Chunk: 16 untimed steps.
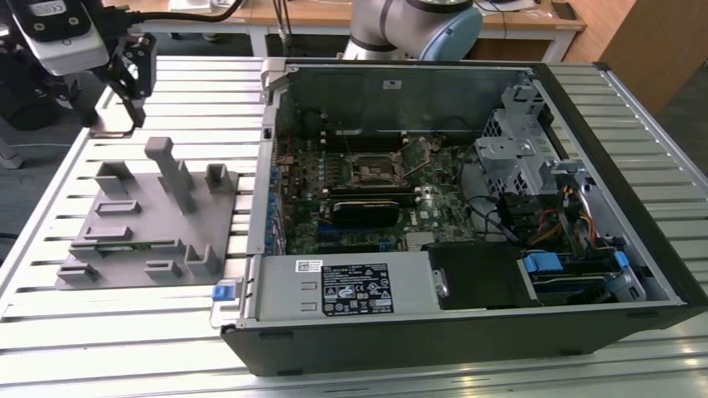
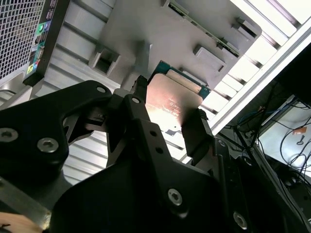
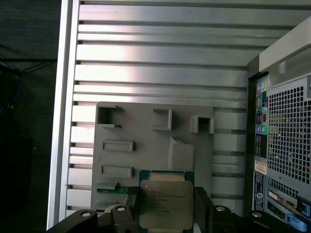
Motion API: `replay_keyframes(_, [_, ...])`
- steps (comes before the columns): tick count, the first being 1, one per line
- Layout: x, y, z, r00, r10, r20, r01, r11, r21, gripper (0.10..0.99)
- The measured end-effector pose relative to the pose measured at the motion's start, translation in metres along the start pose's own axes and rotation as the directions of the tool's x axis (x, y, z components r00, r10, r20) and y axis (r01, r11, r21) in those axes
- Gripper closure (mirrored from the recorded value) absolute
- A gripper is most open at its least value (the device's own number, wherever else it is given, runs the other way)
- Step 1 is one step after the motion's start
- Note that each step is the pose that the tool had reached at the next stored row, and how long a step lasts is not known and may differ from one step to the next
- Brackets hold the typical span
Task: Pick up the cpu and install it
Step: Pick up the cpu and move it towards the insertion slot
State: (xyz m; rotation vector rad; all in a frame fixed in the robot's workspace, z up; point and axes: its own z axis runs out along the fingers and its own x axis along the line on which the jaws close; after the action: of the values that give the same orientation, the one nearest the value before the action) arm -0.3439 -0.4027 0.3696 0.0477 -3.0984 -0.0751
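First wrist view: gripper (image 3: 167,208) clamped on the cpu (image 3: 165,194) above the grey fixture plate (image 3: 146,126); fingers (image 3: 203,206) hide two cpu edges, and the frame cuts off a third.

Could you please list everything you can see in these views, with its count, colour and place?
cpu: one, silvery top with green edge, gripped between the end effector's fingers.
fixture plate: one, grey, on the table at the exterior view's left of the computer case.
memory stick: one, green, lying on the fixture plate.
computer case: one, black, side open, on the table.
motherboard: one, green, inside the computer case.
table: one, silver, slatted, under the plate and case.
robot arm: one, silver-grey with blue, behind the case.
end effector: one, black, shut on the cpu.
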Motion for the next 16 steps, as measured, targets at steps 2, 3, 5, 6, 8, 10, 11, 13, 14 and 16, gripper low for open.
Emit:
replay_keyframes(2, [-0.0004,0.0001,-0.0014,1.0,0.0,-0.0003,0.0,1.0,0.0,0.545])
replay_keyframes(3, [-0.0004,0.0001,-0.0022,1.0,0.0,-0.0002,0.0,1.0,0.0,0.545])
replay_keyframes(5, [-0.0008,0.0001,-0.0032,1.0,0.0,-0.0003,0.0,1.0,0.0,0.545])
replay_keyframes(6, [-0.0015,0.0001,-0.0033,1.0,0.0,-0.0008,0.0,1.0,0.0,0.545])
replay_keyframes(8, [-0.0031,0.0001,-0.0035,1.0,0.0,-0.0027,0.0,1.0,0.0,0.545])
replay_keyframes(10, [-0.006,0.0,-0.0036,1.0,0.0,-0.004,0.0,1.0,0.0,0.545])
replay_keyframes(11, [-0.0079,-0.0001,-0.0036,1.0,0.0,-0.0045,0.0,1.0,0.0,0.545])
replay_keyframes(13, [-0.0116,-0.0002,-0.0038,1.0,0.0,-0.0052,0.0,1.0,0.0,0.545])
replay_keyframes(14, [-0.0135,-0.0002,-0.0039,1.0,0.0,-0.0055,0.0,1.0,0.0,0.545])
replay_keyframes(16, [-0.017,-0.0004,-0.0041,1.0,0.0,-0.0058,0.0,1.0,0.0,0.545])
